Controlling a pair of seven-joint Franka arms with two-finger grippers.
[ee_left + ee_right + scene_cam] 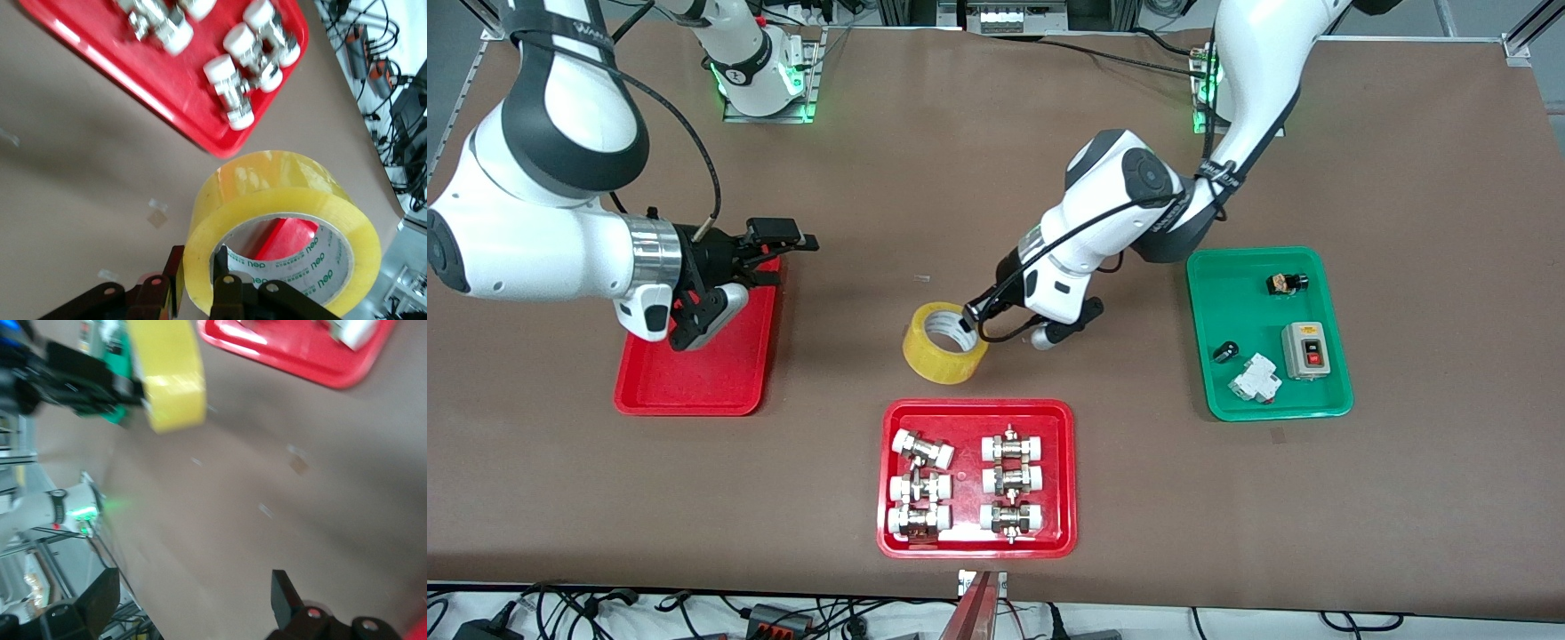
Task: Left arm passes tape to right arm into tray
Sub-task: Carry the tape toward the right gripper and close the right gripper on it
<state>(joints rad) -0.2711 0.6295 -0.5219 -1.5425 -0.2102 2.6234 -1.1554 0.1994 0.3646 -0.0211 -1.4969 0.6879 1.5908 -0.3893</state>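
The yellow tape (pixel 945 342) hangs tilted over the middle of the table, held by its wall. My left gripper (pixel 967 322) is shut on the tape, with one finger inside the pale core and one outside. The left wrist view shows the tape (pixel 280 200) close up with the left gripper (pixel 200 253) clamped on its rim. My right gripper (pixel 758 283) stands open and holds nothing over the plain red tray (pixel 694 391), at the right arm's end. In the right wrist view the right gripper (pixel 193 593) faces bare table, with the tape (pixel 170 373) farther off.
A red tray of white-capped metal fittings (pixel 976 418) lies nearer the front camera than the tape. The green tray (pixel 1267 404) with a switch box and small parts sits toward the left arm's end.
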